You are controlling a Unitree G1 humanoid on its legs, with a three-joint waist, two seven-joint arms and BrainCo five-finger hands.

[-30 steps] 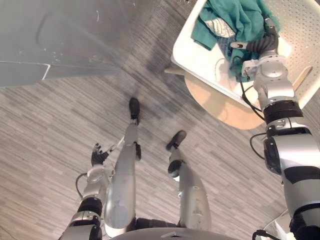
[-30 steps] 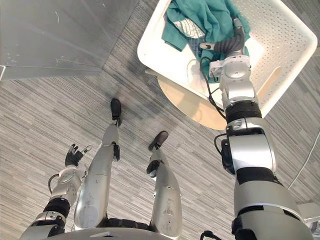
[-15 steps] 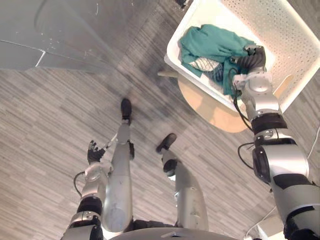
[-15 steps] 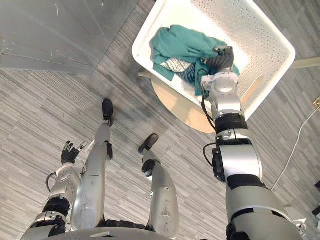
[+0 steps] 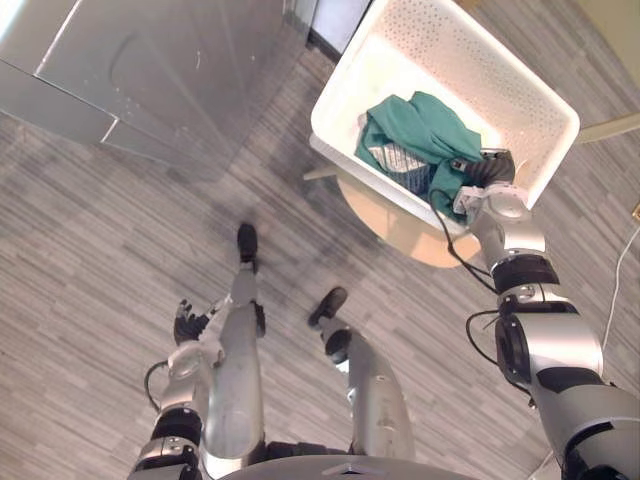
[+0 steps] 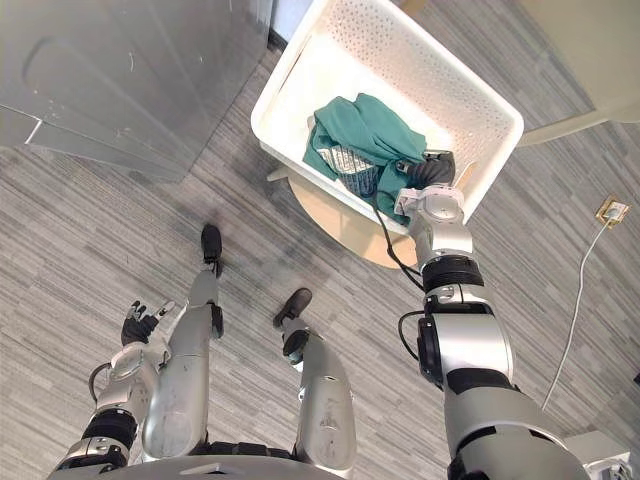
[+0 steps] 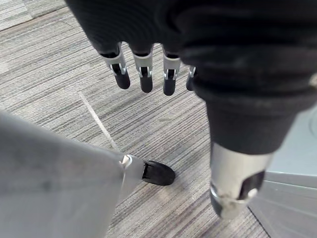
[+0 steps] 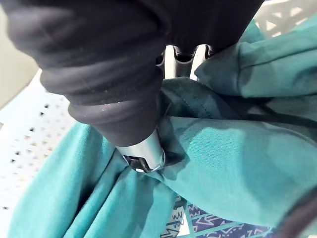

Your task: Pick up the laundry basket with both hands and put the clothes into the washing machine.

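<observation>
Currently judged: garment pickup. Right hand (image 5: 488, 170) sunk in crumpled teal cloth garment (image 5: 415, 130), white perforated plastic laundry basket (image 5: 460, 55); grip unreadable. Left hand (image 5: 187, 326) slack-open, empty. Next: secure lift required

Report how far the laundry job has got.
Done: nothing yet. The laundry basket sits on the round wooden stool, with the teal clothes inside. In hand: the right robot hand is sunk into the clothes, grip unclear. The left robot hand hangs open by the leg, holding nothing. Left: both hands on the basket, the lift, and the loading.
</observation>
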